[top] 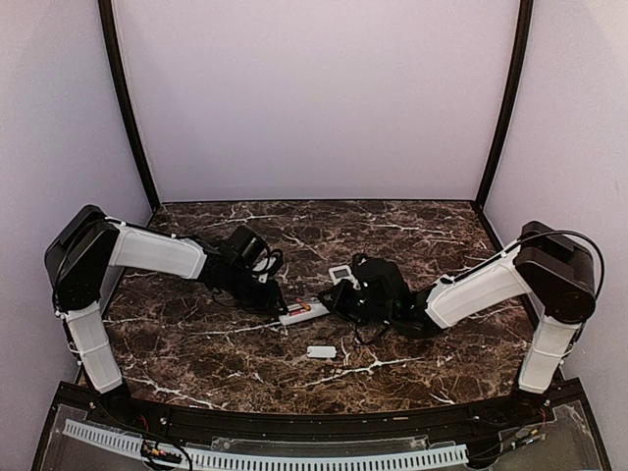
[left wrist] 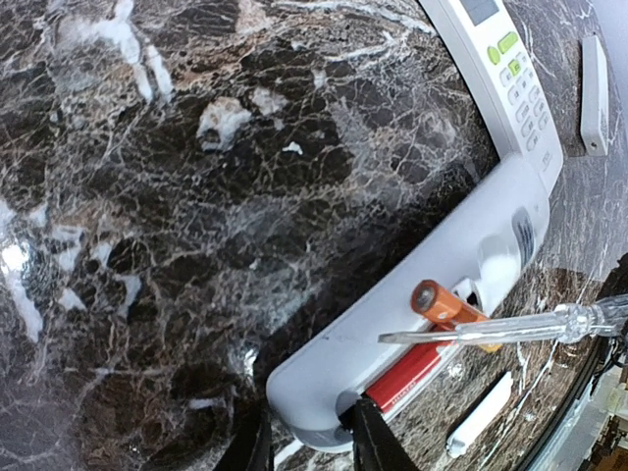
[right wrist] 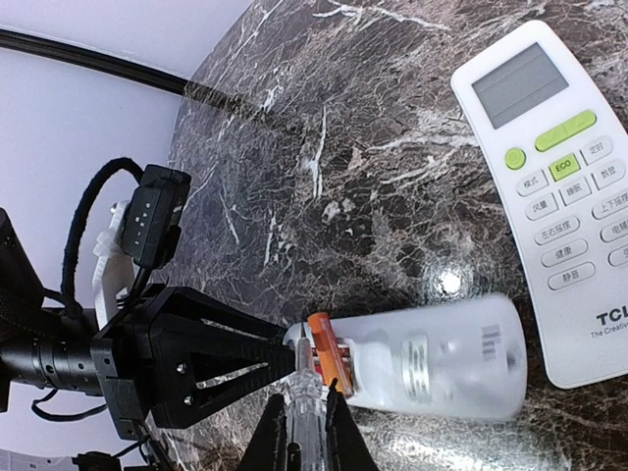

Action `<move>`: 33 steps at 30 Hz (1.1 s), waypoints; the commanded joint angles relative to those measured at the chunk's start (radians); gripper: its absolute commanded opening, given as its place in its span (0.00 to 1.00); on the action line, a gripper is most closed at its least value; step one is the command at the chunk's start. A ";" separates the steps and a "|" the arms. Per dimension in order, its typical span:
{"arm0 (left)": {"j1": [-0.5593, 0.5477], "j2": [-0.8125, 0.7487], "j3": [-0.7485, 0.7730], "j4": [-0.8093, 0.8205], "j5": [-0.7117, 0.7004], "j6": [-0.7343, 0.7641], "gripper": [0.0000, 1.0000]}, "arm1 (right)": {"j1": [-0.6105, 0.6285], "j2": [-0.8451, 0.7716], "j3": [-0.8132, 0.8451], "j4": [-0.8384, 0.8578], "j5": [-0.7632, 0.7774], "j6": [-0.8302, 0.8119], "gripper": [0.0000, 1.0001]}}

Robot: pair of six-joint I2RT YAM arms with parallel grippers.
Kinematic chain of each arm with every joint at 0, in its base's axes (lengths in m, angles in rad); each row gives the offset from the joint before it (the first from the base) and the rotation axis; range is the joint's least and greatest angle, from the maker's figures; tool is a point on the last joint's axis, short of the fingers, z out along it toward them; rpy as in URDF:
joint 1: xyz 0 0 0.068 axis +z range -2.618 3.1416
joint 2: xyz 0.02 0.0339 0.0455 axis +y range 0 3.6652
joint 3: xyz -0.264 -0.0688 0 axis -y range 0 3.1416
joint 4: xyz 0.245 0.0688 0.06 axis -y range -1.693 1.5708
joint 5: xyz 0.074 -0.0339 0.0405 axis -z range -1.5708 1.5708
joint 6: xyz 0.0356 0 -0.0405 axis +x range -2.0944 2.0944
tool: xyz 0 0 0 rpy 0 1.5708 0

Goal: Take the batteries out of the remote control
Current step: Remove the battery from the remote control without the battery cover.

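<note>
My left gripper (left wrist: pixel 309 430) is clamped on the end of the white remote (left wrist: pixel 471 245), which lies back-up on the marble table (left wrist: pixel 147 245). My right gripper (right wrist: pixel 304 410) pinches a clear plastic tool (left wrist: pixel 510 329), its shaft reaching across the open battery bay. There the orange battery (left wrist: pixel 440 299) tilts up, with its round end lifted out of the bay. The red battery (left wrist: pixel 407 373) lies flat in its slot just beside it. A second remote (right wrist: pixel 559 177) lies face-up nearby.

Second remote (top: pixel 340 276) just beside right tool (right wrist: pixel 306 432)
</note>
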 commanded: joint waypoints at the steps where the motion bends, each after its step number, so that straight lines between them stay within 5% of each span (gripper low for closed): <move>1: -0.005 -0.044 -0.025 -0.115 -0.027 0.010 0.29 | -0.006 -0.013 -0.006 0.036 0.022 -0.001 0.00; 33: 0.003 -0.116 0.001 -0.084 0.074 0.065 0.54 | -0.043 -0.109 -0.042 0.011 0.031 -0.096 0.00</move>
